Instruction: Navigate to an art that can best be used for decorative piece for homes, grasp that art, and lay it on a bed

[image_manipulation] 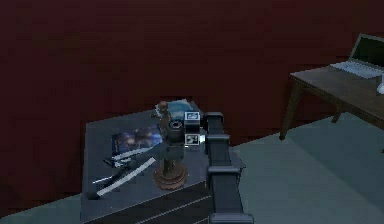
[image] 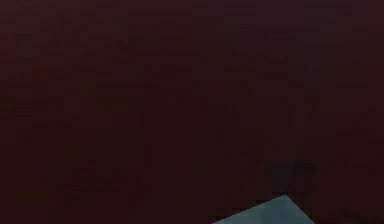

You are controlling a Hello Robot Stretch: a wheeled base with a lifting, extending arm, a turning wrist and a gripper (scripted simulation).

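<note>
A dark cabinet [image_manipulation: 135,197] carries a small statue [image_manipulation: 171,177] and papers [image_manipulation: 134,140]; a wooden desk [image_manipulation: 335,88], a laptop [image_manipulation: 363,55]

The wall [image_manipulation: 120,50] is matt dark red, flat and even. The cabinet [image_manipulation: 98,140] has a smooth dark grey top, where a glossy magazine [image_manipulation: 135,140] lies toward the back edge and the small figure [image_manipulation: 170,165] near the front edge looks like brown wood or clay (which one, I cannot tell). The desk [image_manipulation: 340,90] is plain brown wood.

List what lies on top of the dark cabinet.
On the dark cabinet: a small brown statuette on a round base, a magazine, two pale stick-like items and a bluish box. The arm covers the top's right edge.
</note>
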